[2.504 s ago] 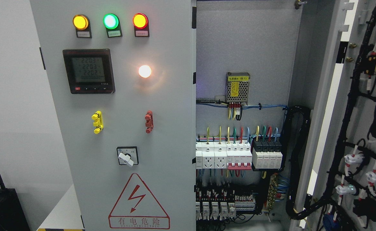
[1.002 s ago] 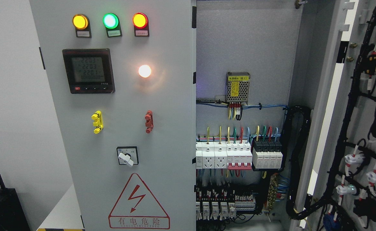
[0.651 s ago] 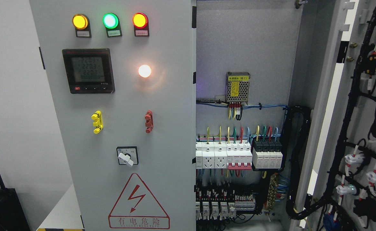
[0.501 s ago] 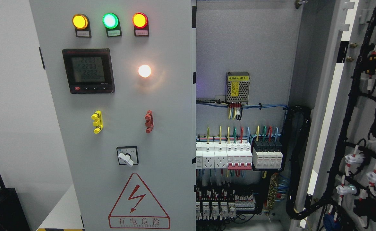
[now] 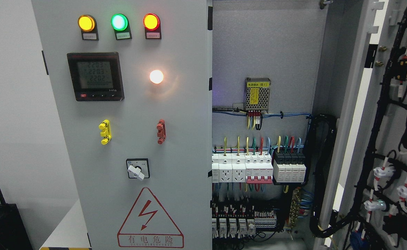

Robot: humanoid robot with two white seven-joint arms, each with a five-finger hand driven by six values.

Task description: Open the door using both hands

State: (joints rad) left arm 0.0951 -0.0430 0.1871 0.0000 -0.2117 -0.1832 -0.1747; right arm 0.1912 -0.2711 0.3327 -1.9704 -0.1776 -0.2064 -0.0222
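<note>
**op_remote:** Hands first: I've got neither one in the head view, so I can't tell you if the fingers are spread, curled or gripping anything. No arm comes in from the bottom edge on either side.

**cabinet_guy:** ok so where's the door then?

**op_remote:** Two leaves. The right door (image 5: 394, 146) is already swung wide, showing its wired inner face at the far right, and the breaker row (image 5: 255, 168) inside is exposed. The left door (image 5: 134, 139) sits flush, with the meter (image 5: 95, 76) and the warning triangle (image 5: 150, 218) on it. Its free edge runs vertically just left of the opening, hinges on the far left side.

**cabinet_guy:** which arm would you send?

**op_remote:** My guess is that edge is the thing to reach. It's about centre frame, so neither arm is clearly nearer. Can't judge further with no hand showing.
</note>
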